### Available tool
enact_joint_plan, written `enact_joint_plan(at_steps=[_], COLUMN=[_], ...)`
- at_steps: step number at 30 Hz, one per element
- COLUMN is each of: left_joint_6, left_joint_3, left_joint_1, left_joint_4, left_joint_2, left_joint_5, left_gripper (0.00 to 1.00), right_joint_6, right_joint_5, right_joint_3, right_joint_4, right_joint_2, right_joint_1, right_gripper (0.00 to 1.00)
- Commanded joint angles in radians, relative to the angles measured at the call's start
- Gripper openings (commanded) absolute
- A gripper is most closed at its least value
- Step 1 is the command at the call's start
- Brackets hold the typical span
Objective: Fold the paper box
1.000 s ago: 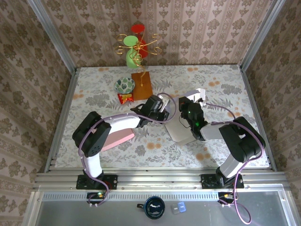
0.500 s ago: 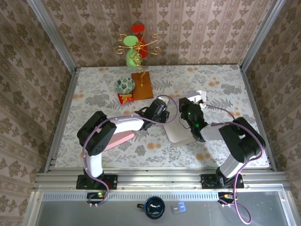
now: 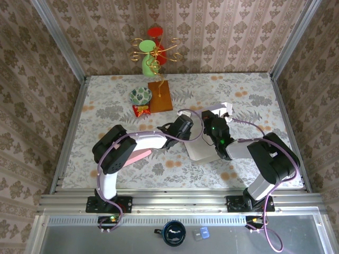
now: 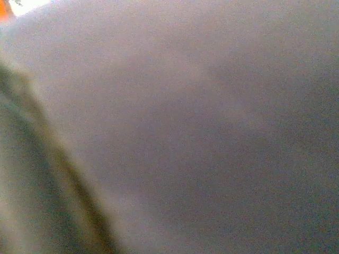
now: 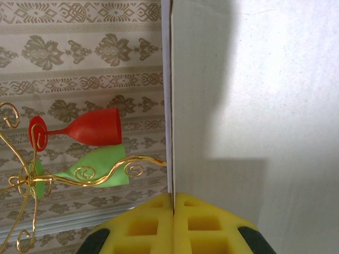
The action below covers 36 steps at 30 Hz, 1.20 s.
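At mid-desk point(image 3: 254, 90), slightly right of centre, lies the white paper box point(image 3: 200, 149). Its near panel is flat on the floral cover and a far flap is raised toward the right.

Right end effector point(image 3: 211, 123): sits over the far part of the box, between the flat panel and the raised flap. Wrist view: the yellow pads point(image 5: 198, 225) are pressed together on the thin edge of a white box panel point(image 5: 254, 79). The panel shows its broad face to the lens and takes up the right half of the picture. State: pinched closed on the box panel.

Left end effector point(image 3: 184, 127): reaches in from the left and is just beside the box's left edge, close to the right end effector. From above I cannot tell whether it touches the box. Wrist view: blurred pale grey surface very near the lens, with a dark smear at lower left. Jaw width: cannot tell.

Other items:
- Pink flat pad point(image 3: 136, 155) under the left forearm.
- Patterned bowl point(image 3: 140, 95), red packet point(image 3: 141, 110) and brown board point(image 3: 161, 95) at far left-centre, well apart from the box.
- Gold wire stand point(image 3: 153, 53) at the far edge, carrying a red goblet point(image 5: 92, 127) and a green goblet point(image 5: 100, 166).
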<state>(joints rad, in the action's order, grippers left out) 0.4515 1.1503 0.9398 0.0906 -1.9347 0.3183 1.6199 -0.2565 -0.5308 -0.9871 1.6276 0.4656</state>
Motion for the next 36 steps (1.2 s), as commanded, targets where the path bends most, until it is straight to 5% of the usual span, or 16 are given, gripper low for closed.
enact_joint_plan(at_steps=[1,21,31,36], left_joint_6=[0.066,0.206,0.14,0.116], left_joint_3=[0.048,0.173,0.155,0.137], left_joint_1=[0.014,0.037,0.024,0.008], left_joint_4=[-0.055,-0.239,-0.273,-0.273], left_joint_2=[-0.021,-0.054,-0.022,0.001], left_joint_5=[0.08,0.249,0.277,0.272], left_gripper=[0.18,0.0,0.0,0.0], right_joint_6=[0.007,0.033,-0.023,-0.102], right_joint_5=[-0.007,-0.029,0.01,0.076], right_joint_3=[0.018,-0.01,-0.076,-0.154], right_joint_4=[0.065,0.186,0.506,0.716], right_joint_2=[-0.016,-0.068,-0.228,-0.363], right_joint_1=[0.012,0.033,-0.007,-0.059], right_gripper=[0.0,0.02,0.68,0.84])
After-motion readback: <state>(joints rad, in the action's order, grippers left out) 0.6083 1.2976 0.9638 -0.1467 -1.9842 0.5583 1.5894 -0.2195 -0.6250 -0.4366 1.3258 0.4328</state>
